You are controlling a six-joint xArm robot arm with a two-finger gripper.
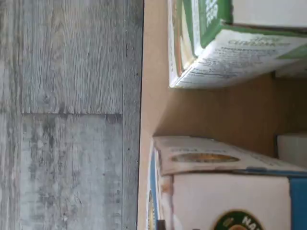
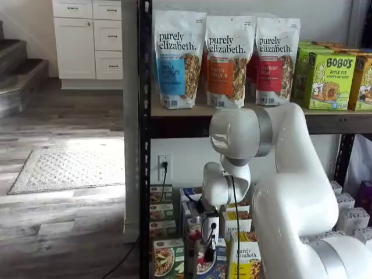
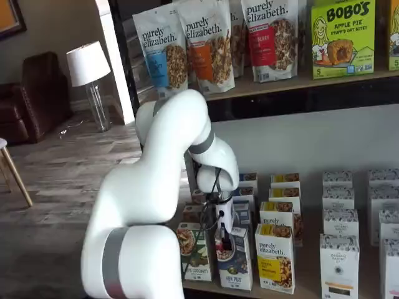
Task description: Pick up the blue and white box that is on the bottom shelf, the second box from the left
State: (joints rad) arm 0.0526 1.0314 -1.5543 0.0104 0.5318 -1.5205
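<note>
The blue and white box [image 2: 216,268] [image 3: 237,271] stands at the front of the bottom shelf [image 3: 312,290], between a green-fronted carton [image 2: 167,259] and a yellow-fronted carton [image 2: 244,261]. My gripper [image 2: 206,249] [image 3: 222,242] reaches down from the white arm, and its black fingers are closed on the top of this box in both shelf views. The wrist view shows the box's white top and blue edge [image 1: 225,191], the green carton [image 1: 216,48] beside it, and the tan shelf board [image 1: 240,110] between them. Only the fingertips show at the bottom edge of the wrist view.
More rows of small cartons stand behind the front ones, and white cartons [image 3: 340,249] sit further right. The upper tier holds granola bags [image 2: 224,58] and green snack boxes [image 2: 328,78]. The rack's black post [image 2: 144,145] and a plugged-in cable [image 2: 163,174] are at the left. Grey plank floor [image 1: 72,115] lies in front.
</note>
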